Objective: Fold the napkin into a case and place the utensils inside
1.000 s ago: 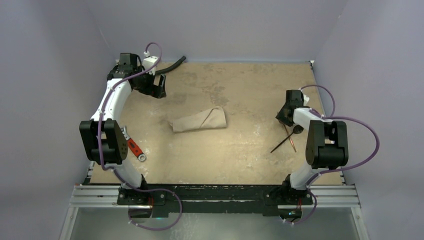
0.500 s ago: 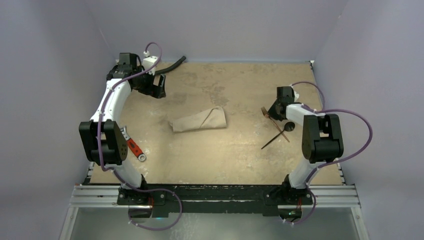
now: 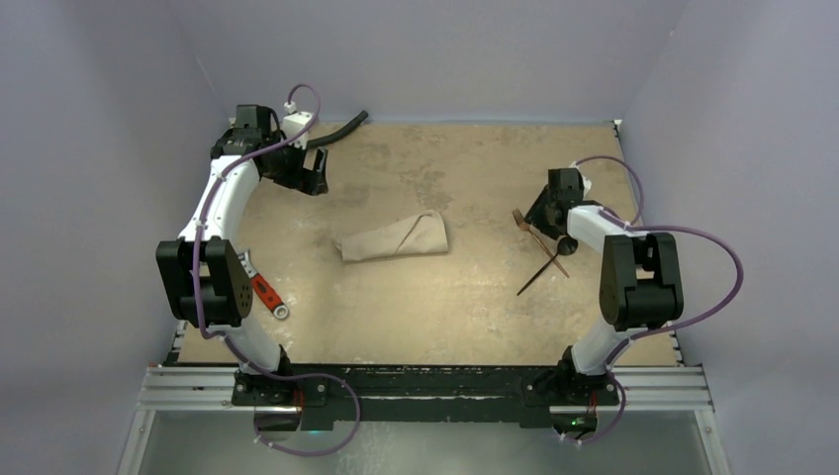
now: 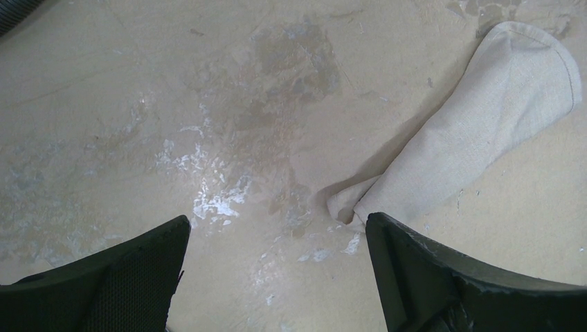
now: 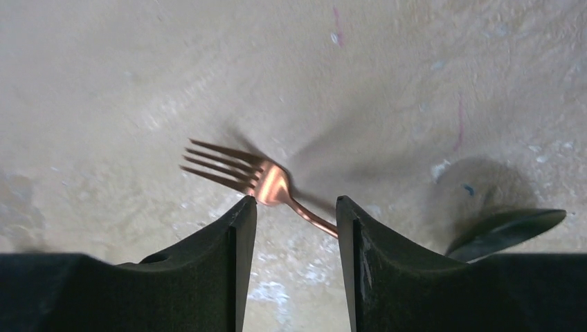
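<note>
The napkin (image 3: 394,237) lies mid-table folded into a flat tapered case; its narrow end (image 4: 477,131) shows in the left wrist view. My left gripper (image 3: 315,183) hangs open at the far left, nothing between its fingertips (image 4: 277,225), the right finger next to the case's narrow tip. My right gripper (image 3: 542,216) is open over the copper fork (image 3: 534,236). The fork's tines (image 5: 242,169) point left just beyond the fingertips (image 5: 296,204), and its neck crosses the gap ungripped. The dark-bowled spoon (image 3: 568,245) lies beside it, its bowl (image 5: 502,232) at the right.
A black curved hose (image 3: 336,131) lies at the far left edge behind the left gripper. A red-handled wrench (image 3: 265,290) rests by the left arm near the table's left edge. Purple walls close in three sides.
The right gripper swung toward the far left, shifted the fork and the spoon together, then opened its jaws. The left arm and the napkin have not moved.
</note>
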`<act>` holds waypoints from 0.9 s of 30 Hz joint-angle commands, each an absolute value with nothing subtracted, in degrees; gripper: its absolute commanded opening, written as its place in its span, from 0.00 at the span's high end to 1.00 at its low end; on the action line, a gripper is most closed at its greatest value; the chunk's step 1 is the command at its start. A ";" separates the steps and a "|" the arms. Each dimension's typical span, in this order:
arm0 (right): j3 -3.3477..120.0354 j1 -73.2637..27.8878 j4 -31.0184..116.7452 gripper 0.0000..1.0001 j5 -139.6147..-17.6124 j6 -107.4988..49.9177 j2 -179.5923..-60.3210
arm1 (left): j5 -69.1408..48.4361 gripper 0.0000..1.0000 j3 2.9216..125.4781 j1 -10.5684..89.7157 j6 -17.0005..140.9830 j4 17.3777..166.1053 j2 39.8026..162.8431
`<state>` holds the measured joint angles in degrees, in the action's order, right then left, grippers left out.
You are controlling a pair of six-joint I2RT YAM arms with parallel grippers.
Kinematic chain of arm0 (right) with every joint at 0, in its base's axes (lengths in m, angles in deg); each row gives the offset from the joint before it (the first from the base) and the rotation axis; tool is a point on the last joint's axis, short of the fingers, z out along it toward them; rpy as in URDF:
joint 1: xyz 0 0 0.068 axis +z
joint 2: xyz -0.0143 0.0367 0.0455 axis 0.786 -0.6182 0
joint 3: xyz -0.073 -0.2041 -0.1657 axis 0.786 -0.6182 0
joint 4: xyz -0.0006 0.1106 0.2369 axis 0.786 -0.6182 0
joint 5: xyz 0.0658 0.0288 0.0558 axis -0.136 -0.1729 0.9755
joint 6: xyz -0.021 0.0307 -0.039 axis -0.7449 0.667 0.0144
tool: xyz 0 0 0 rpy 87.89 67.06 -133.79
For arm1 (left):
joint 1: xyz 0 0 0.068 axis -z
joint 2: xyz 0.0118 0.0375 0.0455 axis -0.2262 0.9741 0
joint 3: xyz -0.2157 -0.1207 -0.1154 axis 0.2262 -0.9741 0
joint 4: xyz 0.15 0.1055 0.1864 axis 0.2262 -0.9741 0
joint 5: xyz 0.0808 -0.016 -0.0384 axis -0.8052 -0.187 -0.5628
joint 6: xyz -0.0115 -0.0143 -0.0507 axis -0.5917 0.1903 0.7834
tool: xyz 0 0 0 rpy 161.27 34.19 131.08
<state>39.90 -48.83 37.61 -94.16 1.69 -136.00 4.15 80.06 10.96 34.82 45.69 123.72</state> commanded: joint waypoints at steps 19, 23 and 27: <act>32.37 -44.44 34.45 0.48 -90.52 -6.64 -132.00 | 4.49 0.04 82.53 11.04 33.75 45.33 120.04; 31.45 -41.96 34.00 0.49 -90.86 -5.65 -132.21 | 4.81 0.04 82.21 11.05 33.90 45.35 120.26; 31.58 -41.41 32.48 0.48 -91.76 -7.49 -131.77 | 4.94 0.04 81.87 11.03 33.75 45.08 120.27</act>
